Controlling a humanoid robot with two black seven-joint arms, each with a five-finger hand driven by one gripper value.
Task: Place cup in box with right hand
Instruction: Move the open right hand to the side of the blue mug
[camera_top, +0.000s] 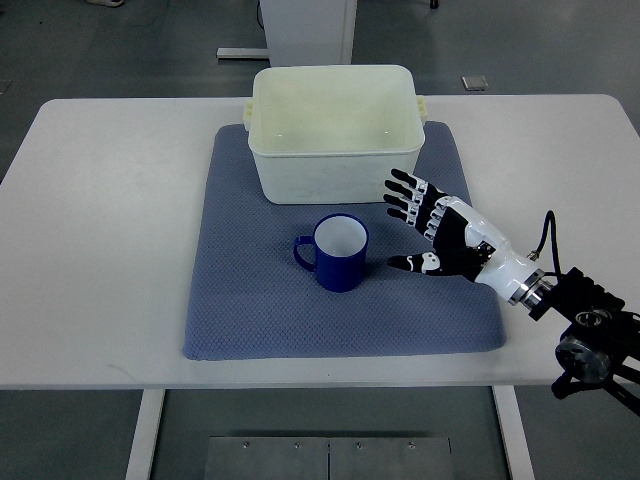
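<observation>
The right hand (432, 226) enters from the lower right edge and sits just beside the cup (340, 252), on its right, not touching it. Its fingers (404, 195) are spread wide and hold nothing; the thumb (408, 264) points toward the cup's wall, low and near the mat. The palm faces the cup, which I judge to be a pre-grasp stance for closing around the body from the side opposite the handle. The cup is blue with a white interior, stands upright on the mat (250, 300), and its handle points to the picture's left, away from the hand, leaving the right side clear for a grip. The box (333, 140), a pale open-topped tub, sits at the far edge of the mat directly behind the cup and appears to hold nothing; that placement keeps the transfer short, a lift and a move forward. The task is at its start: the cup is not yet gripped. The left arm is not visible. The mat is a blue-grey textured cloth laid on a white table (90, 250). Beyond the table is a grey floor with the base of a white stand (300, 30) and a small floor plate (474, 83).
</observation>
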